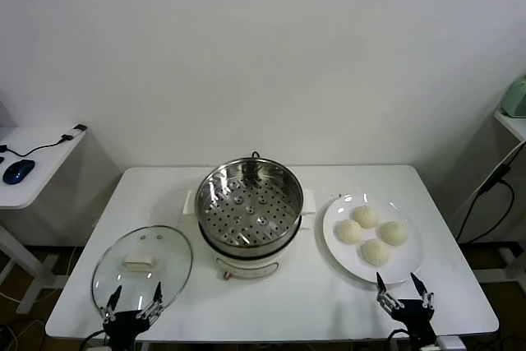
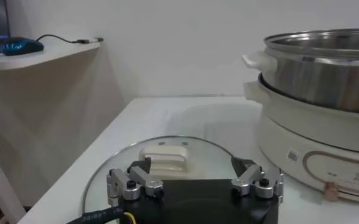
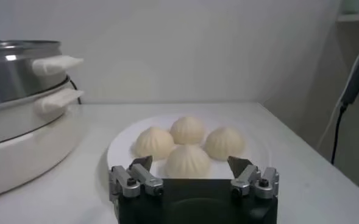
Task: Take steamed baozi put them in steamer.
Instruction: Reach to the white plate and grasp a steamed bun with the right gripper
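Grippers: right gripper (image 3: 191, 172) spread wide, empty, just short of plate (image 1: 341, 254) bearing four baozi (image 3: 188, 161), so a bun is reachable; steamer (image 1: 249, 201) beyond, lidless, ready. Left gripper (image 2: 193, 178) spread, empty, over glass lid (image 1: 142, 262).

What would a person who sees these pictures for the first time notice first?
The shiny steamer stands open in the middle of the white table, its perforated tray empty. To its right, four steamed baozi sit together on a white plate. The glass lid lies flat at the front left.
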Available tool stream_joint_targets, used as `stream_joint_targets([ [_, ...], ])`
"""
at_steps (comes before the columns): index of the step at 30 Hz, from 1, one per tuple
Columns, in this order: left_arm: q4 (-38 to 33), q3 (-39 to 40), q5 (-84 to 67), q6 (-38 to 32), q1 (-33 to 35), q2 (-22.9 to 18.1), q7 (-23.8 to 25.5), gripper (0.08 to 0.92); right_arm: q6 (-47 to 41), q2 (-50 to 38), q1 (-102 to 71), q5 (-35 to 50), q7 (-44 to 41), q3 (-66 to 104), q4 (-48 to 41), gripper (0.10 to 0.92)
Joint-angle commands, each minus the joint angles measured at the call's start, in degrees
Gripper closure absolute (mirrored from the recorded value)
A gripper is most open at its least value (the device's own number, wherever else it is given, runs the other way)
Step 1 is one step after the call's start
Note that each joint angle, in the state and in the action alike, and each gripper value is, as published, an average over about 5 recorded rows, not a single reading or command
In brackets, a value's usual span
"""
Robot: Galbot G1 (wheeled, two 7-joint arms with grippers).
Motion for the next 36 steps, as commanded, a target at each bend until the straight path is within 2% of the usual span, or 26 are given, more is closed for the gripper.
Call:
stream_joint_targets([
  [1, -0.5, 0.1, -0.3, 0.2, -0.2, 0.4, 0.0, 0.177, -9.9, -8.4, 16.0, -2.4, -1.0, 0.1, -3.8, 0.203],
  [5, -0.7, -0.3, -0.9, 0.2, -0.8, 1.0, 0.1, 0.177, -12.7, -17.9, 29.3, -3.9, -7.0, -3.8, -11.6, 0.203],
  [9, -0.8, -0.8, -1.5, 0.3, -1.3, 1.5, 0.1, 0.177, -15.3, -30.4, 44.0, -4.3, -17.2, -13.6, -19.2, 0.203],
  [13, -0.4, -0.4, -1.5, 0.3, -1.6, 1.5, 0.1, 0.177, -14.4, -40.5, 57.1, -3.7, -32.1, -27.7, -25.0, 0.203],
  [17, 0.0, 0.0, -1.2, 0.4, -1.8, 1.2, 0.0, 0.177, -6.5, -45.6, 73.4, -7.2, -51.2, -47.1, -31.3, 0.203],
  [21, 0.4, 0.0, -0.9, 0.3, -1.7, 1.1, 0.0, 0.177, 3.4, -45.3, 92.4, -11.6, -66.2, -67.9, -37.6, 0.203],
  [26, 0.6, -0.2, -0.6, 0.0, -1.4, 1.1, -0.1, 0.177, 8.3, -39.8, 114.8, -11.6, -76.0, -93.7, -44.4, 0.203],
  [30, 0.6, -0.2, -0.3, -0.4, -1.4, 1.0, -0.2, 0.177, 8.0, -34.2, 122.5, -10.3, -78.0, -104.4, -48.6, 0.203],
  [36, 0.6, -0.1, -0.2, -0.5, -1.5, 0.7, -0.1, 0.177, 4.9, -25.1, 123.2, -9.0, -76.7, -109.9, -55.4, 0.203],
])
